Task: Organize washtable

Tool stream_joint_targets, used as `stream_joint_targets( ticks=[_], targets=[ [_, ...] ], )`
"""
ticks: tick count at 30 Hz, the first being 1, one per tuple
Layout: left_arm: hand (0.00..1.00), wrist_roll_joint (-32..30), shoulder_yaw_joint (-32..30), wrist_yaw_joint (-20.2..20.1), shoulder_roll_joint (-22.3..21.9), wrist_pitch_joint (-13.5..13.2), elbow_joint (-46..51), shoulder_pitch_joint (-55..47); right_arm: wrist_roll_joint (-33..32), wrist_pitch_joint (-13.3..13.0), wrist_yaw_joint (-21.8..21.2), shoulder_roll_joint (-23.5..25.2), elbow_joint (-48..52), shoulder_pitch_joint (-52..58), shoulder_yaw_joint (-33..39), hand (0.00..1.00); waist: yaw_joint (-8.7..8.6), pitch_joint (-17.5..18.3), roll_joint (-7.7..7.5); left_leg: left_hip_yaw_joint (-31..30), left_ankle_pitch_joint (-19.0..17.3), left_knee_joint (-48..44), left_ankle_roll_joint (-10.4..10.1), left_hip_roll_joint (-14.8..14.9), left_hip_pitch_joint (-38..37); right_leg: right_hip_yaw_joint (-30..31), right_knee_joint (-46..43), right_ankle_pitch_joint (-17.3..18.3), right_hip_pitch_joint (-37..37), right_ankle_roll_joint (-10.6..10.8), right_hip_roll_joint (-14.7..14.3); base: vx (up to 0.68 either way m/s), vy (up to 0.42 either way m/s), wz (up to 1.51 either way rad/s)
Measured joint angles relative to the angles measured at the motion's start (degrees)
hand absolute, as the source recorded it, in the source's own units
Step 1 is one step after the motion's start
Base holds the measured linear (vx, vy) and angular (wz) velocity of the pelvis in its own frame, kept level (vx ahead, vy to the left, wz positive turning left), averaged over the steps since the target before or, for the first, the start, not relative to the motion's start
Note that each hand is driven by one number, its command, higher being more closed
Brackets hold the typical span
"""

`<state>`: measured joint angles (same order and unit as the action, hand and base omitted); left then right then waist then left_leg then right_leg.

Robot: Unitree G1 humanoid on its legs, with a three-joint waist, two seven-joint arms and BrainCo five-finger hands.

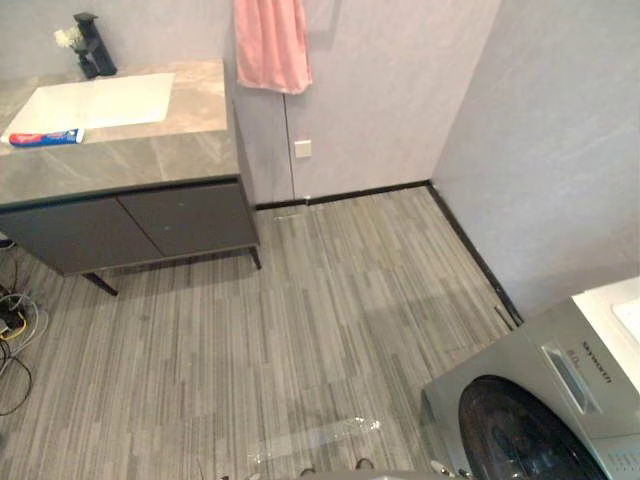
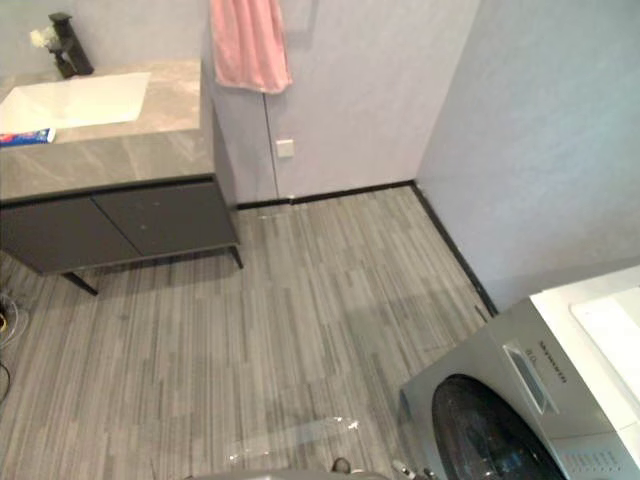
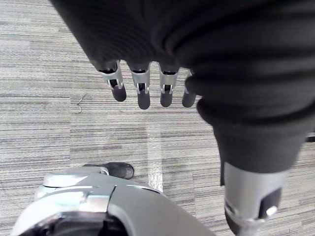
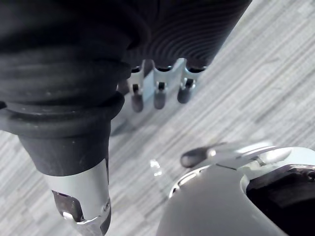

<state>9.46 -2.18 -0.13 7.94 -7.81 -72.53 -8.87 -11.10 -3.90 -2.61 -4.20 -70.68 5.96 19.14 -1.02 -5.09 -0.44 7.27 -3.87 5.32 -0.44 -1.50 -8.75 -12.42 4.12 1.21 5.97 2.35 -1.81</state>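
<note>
we judge the approach not yet made: the toothpaste tube (image 1: 45, 137) lies on the washtable (image 1: 150, 150), well apart from our left hand (image 3: 143, 93), which hangs slack-fingered and empty over the floor. our right hand (image 4: 158, 96) hangs likewise. next we should walk closer, then reach.

One washtable (image 1: 150, 160) at ten o'clock, with one white sink (image 1: 95, 100) set in its top and two dark cabinet doors (image 1: 190, 218) below. On it, one toothpaste tube (image 1: 45, 137) at the sink's eight o'clock and one black tap (image 1: 92, 45) at its twelve. One pink towel (image 1: 272, 45) hangs at twelve o'clock, one wall socket (image 1: 302, 148) beneath it. One washing machine (image 1: 540, 400) at five o'clock
</note>
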Motion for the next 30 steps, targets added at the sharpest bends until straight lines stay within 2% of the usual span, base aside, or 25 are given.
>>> stream_joint_targets(
  ticks=[27, 30],
  targets=[
    [0.00, -1.30, 0.01, 0.15, 0.27, 0.04, 0.01, 0.23, 0.49, 0.06, 0.05, 0.22, 0.01, -0.21, -0.02, 0.00, -0.01, -0.37, -0.53, 0.52, -0.01, 0.03, 0.00, -0.02, 0.17, 0.35, 0.26, -0.15, -0.23, -0.22, -0.02, -0.01, -0.001, 0.00],
    [0.00, -1.79, 0.32, 0.12, 0.42, 0.08, 0.03, 0.51, 0.49, 0.33, -0.03, 0.20, 0.01, -0.28, -0.02, 0.00, 0.00, -0.42, -0.61, 1.06, -0.01, 0.06, 0.00, -0.22, 0.53, 1.25, 1.19, -0.82, -0.38, -1.21, -0.04, 0.00, 0.000, -0.09]
  ],
)
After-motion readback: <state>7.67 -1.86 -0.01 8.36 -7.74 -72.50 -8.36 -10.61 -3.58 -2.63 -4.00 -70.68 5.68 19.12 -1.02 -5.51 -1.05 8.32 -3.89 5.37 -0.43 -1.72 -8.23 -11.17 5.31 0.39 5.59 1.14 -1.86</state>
